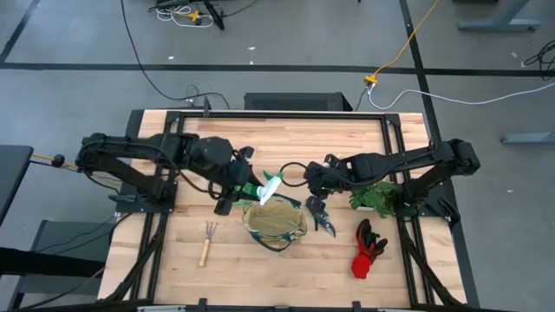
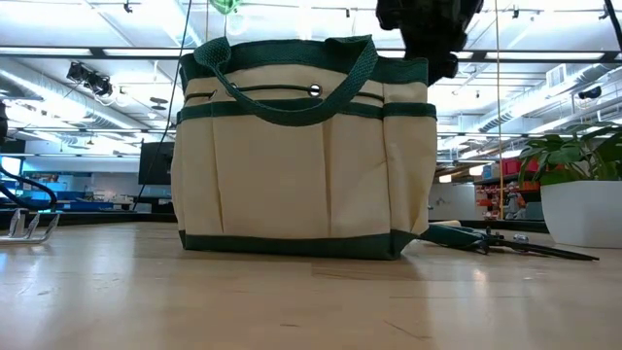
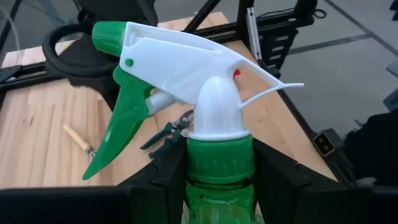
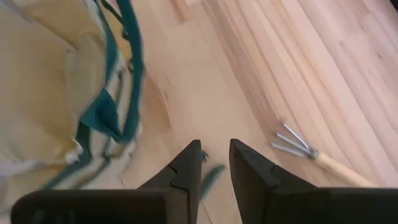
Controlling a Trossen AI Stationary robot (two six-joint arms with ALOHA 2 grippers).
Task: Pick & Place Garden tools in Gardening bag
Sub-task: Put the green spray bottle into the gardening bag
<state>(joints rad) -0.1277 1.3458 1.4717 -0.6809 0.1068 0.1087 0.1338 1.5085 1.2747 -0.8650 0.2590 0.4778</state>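
- The left gripper (image 1: 236, 184) pinched the green spray bottle (image 1: 264, 185) by its neck, nozzle pointing away from the gardening bag (image 1: 276, 223).
- The bag's open mouth lay just beside and below the bottle (so the left arm was nearer).
- The right gripper (image 4: 214, 163), fingers slightly apart and empty, hovered by the bag's far side.
- Pruning shears (image 1: 320, 215) lay on the table beside it.

Left hand (image 1: 251, 186) gripping, right hand (image 4: 214, 163) parted
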